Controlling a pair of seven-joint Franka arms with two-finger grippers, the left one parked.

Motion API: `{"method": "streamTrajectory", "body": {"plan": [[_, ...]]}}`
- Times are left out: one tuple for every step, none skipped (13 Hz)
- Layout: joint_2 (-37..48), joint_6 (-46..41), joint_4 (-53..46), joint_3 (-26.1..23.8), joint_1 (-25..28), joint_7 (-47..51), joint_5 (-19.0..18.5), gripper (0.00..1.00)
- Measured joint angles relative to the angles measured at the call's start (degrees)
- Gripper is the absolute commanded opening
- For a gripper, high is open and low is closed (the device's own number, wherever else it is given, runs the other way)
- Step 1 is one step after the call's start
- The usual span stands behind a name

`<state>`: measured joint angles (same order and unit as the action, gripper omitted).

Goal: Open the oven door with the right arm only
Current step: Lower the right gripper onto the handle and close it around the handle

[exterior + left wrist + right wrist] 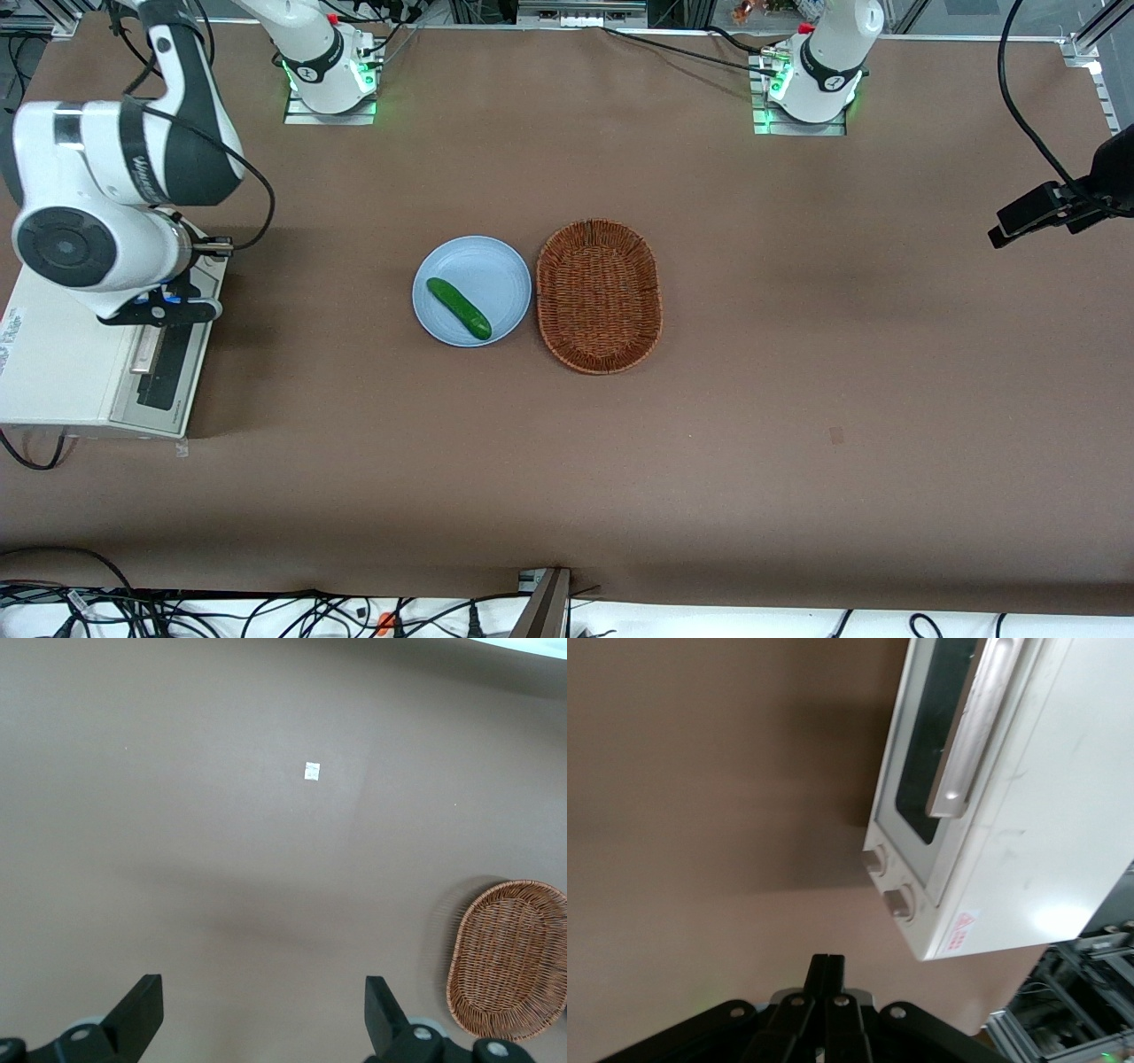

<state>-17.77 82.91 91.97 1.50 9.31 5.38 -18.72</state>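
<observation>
The cream-white oven [53,372] stands at the working arm's end of the table. Its oven door [168,368] is closed, with a dark glass window and a silver bar handle [146,350]. The right arm [97,190] hangs over the oven. Its black gripper [164,307] with blue marks hovers above the door, over the end of the handle farther from the front camera. In the right wrist view the gripper [827,967] is shut and empty, apart from the oven door [917,771], its handle [974,726] and the two knobs [888,882].
A light blue plate [496,266] with a green cucumber [458,307] sits mid-table, beside a wicker basket [599,295], which also shows in the left wrist view [509,957]. A black gripper hangs at the parked arm's end.
</observation>
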Motion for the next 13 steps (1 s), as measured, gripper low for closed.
{"method": "streamTrajectory", "body": {"plan": [[-1.0, 0.7, 0.0, 0.0, 0.0, 0.0, -2.7, 0.00], [-2.0, 1.6, 0.0, 0.1, -0.1, 0.0, -5.2, 0.00], [-3.1, 2.6, 0.0, 0.2, -0.2, 0.0, -7.4, 0.00], [-4.1, 3.6, 0.0, 0.3, -0.3, 0.0, -9.0, 0.00], [-5.0, 4.8, 0.0, 0.4, -0.4, 0.0, -10.2, 0.00], [-5.9, 5.9, 0.0, 0.6, -0.6, 0.0, -11.2, 0.00], [-6.6, 7.0, 0.0, 0.7, -1.0, 0.0, -12.0, 0.00], [-7.2, 8.0, 0.0, 0.8, -1.4, 0.0, -12.7, 0.00], [-7.7, 9.0, 0.0, 0.9, -1.9, 0.0, -13.3, 0.00], [-8.0, 9.8, -0.1, 0.9, -2.3, -0.1, -13.7, 0.00], [-8.3, 10.6, -0.1, 0.9, -2.6, -0.2, -13.9, 0.00], [-8.6, 11.1, -0.1, 0.9, -2.9, -0.3, -14.0, 0.00], [-8.7, 11.4, -0.1, 0.9, -3.1, -0.5, -14.1, 0.00]]}}
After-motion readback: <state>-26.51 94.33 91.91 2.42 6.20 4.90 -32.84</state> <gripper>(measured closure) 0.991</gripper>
